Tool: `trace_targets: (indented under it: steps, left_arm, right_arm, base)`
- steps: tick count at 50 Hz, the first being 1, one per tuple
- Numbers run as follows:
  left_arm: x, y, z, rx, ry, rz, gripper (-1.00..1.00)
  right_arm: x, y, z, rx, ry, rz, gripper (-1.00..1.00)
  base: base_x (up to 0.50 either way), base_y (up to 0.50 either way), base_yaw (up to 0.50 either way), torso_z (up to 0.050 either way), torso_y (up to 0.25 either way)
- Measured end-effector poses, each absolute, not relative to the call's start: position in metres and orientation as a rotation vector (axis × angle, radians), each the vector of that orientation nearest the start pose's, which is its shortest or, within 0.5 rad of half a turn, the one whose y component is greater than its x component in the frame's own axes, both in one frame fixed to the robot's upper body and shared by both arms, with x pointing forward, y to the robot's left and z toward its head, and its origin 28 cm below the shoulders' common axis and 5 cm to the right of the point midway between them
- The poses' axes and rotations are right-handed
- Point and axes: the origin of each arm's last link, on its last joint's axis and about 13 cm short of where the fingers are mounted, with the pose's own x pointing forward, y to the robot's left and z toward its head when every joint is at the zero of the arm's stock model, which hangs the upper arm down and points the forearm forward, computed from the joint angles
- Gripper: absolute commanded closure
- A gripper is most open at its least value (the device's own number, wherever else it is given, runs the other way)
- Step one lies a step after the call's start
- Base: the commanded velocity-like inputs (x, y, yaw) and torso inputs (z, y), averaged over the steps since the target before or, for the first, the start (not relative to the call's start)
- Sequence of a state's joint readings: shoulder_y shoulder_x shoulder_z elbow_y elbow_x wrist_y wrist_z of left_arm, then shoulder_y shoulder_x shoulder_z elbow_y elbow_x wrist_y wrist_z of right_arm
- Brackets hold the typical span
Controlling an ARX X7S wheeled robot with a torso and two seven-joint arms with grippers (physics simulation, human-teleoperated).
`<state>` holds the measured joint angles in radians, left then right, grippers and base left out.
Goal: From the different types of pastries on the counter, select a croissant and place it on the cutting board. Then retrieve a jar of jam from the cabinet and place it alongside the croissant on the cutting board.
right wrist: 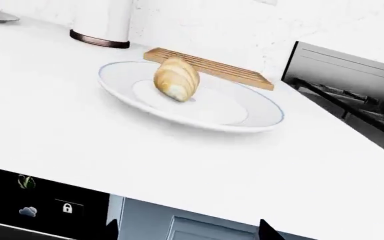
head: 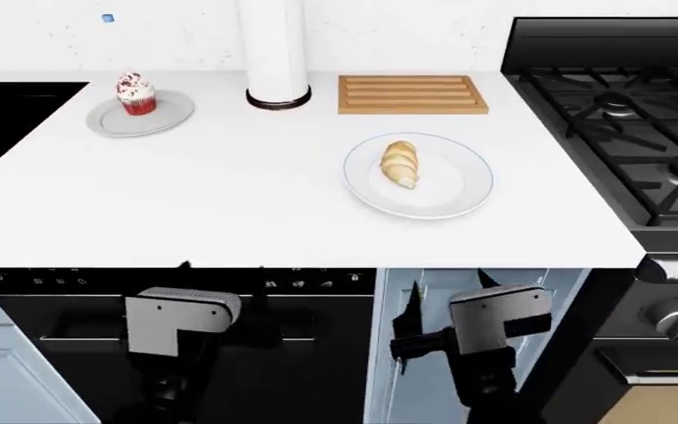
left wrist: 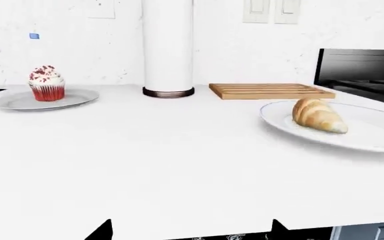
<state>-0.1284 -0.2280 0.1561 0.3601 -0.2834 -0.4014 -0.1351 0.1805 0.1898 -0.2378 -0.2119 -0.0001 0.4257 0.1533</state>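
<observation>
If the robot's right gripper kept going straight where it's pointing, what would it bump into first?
Probably the white plate holding the croissant. The right wrist view faces them across bare counter, with the cutting board behind. The right gripper hangs below counter height, so it might hit the counter's edge first.

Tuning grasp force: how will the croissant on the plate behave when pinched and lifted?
The croissant looks flaky and probably light, so a hard pinch may crush it. Its curved, tapered form lies loose on the smooth plate, so a nudge could slide or rock it. Gripping across the thick middle seems safest.
</observation>
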Motion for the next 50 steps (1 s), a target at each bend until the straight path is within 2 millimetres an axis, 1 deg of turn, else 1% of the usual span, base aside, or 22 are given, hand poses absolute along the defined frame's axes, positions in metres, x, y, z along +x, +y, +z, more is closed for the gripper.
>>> trace_targets:
  steps: [7,11,18,24,29,34,40,50]
  left_arm:
    - [0.237,0.215,0.144,-0.066,-0.078,-0.164,-1.00]
    - [0.247,0.216,0.171,-0.052,-0.089,-0.178,-1.00]
    - [0.273,0.219,0.207,-0.039,-0.074,-0.157,-1.00]
    - [0.292,0.219,0.231,-0.028,-0.058,-0.139,-1.00]
    - [0.305,0.218,0.245,-0.021,-0.045,-0.127,-1.00]
    - [0.312,0.217,0.254,-0.014,-0.036,-0.123,-1.00]
    - [0.318,0.216,0.259,-0.005,-0.028,-0.118,-1.00]
    - [0.323,0.218,0.263,0.006,-0.022,-0.113,-1.00]
  right_arm:
    - [0.259,-0.105,0.122,-0.162,0.041,0.050,-1.00]
    - [0.269,-0.109,0.151,-0.138,0.044,0.055,-1.00]
    - [0.285,-0.112,0.191,-0.158,0.029,0.046,-1.00]
    - [0.296,-0.116,0.216,-0.158,0.014,0.034,-1.00]
    - [0.302,-0.120,0.231,-0.156,0.004,0.023,-1.00]
    - [0.305,-0.124,0.239,-0.185,-0.012,0.001,-1.00]
    - [0.308,-0.124,0.244,-0.219,-0.021,-0.010,-1.00]
    - [0.309,-0.125,0.247,-0.256,-0.001,-0.010,-1.00]
  base:
    - [0.00,0.00,0.00,0.000,0.000]
    - [0.00,0.00,0.00,0.000,0.000]
    - [0.46,-0.10,0.00,0.000,0.000]
    - [0.50,-0.01,0.00,0.000,0.000]
    - [0.50,-0.01,0.00,0.000,0.000]
    - [0.50,0.21,0.00,0.000,0.000]
    - [0.50,0.24,0.00,0.000,0.000]
    - [0.50,0.07,0.00,0.000,0.002]
